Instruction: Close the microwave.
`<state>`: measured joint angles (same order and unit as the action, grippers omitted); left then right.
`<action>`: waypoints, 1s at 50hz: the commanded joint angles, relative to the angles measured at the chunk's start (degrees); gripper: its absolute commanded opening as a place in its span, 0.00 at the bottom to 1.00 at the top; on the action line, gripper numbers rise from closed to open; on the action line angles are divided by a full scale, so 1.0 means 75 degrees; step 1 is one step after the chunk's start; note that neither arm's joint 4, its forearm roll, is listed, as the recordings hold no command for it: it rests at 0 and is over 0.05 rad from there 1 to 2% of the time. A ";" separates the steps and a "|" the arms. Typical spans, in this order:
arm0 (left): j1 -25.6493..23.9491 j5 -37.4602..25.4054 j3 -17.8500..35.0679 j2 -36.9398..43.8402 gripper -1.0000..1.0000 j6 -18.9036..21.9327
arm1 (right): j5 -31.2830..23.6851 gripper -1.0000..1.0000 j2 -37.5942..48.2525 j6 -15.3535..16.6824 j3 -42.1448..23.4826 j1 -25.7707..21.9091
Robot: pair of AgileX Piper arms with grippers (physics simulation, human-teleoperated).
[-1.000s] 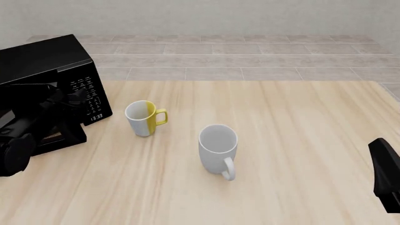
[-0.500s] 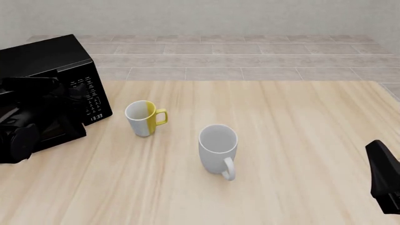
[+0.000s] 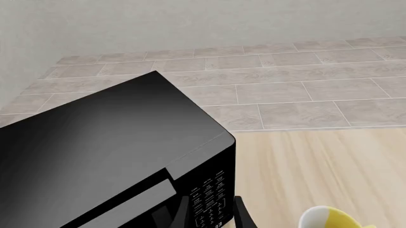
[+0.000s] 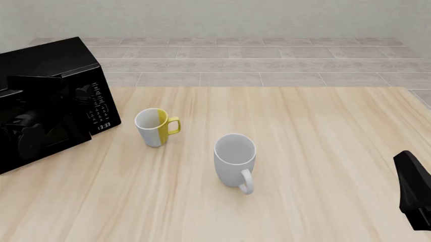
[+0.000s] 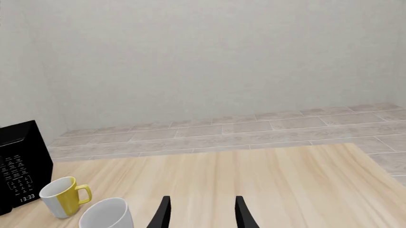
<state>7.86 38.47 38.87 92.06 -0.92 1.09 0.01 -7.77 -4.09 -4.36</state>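
Note:
The microwave [image 4: 47, 60] is a glossy black box at the table's far left. Its keypad panel [image 4: 100, 103] and clock face the mugs. Its dark glass door looks about flush with the keypad panel. My left arm [image 4: 30, 133] is right in front of the door, black against black, and I cannot tell whether it touches. In the left wrist view the open left gripper [image 3: 211, 214] is empty, just in front of the keypad [image 3: 212, 194] below the microwave's top [image 3: 108, 137]. My right gripper [image 5: 201, 213] is open and empty, low at the table's near right.
A yellow-and-white mug [image 4: 153, 127] stands just right of the microwave, also showing in the right wrist view [image 5: 62, 196]. A larger white mug [image 4: 235, 156] stands nearer the table's middle. The right arm [image 4: 414, 189] sits at the near right edge.
The microwave door has swung in from partly open to about flush with the front. My left arm has moved in with it towards the microwave. The right arm has barely moved.

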 commanded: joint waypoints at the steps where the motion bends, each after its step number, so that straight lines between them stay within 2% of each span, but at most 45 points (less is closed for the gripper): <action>1: 0.0979 -0.0193 0.0413 0.0677 1.00 0.0884 | 0.0007 1.00 0.0000 -0.0008 0.0009 -0.0028; 24: 0.1298 -0.0403 0.1027 0.1190 1.00 0.1099 | 0.0059 1.00 0.0000 -0.0024 0.0054 -0.0026; 29: 0.1331 -0.0268 0.1055 0.1323 1.00 0.1335 | 0.0060 1.00 0.0000 -0.0029 0.0073 0.0029; 50: 0.1192 -0.0199 0.0969 0.1312 1.00 0.1297 | 0.0095 1.00 0.0001 -0.0038 0.0118 0.0003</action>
<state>10.48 37.32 43.83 94.30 1.48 1.56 0.01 -7.98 -3.54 -4.41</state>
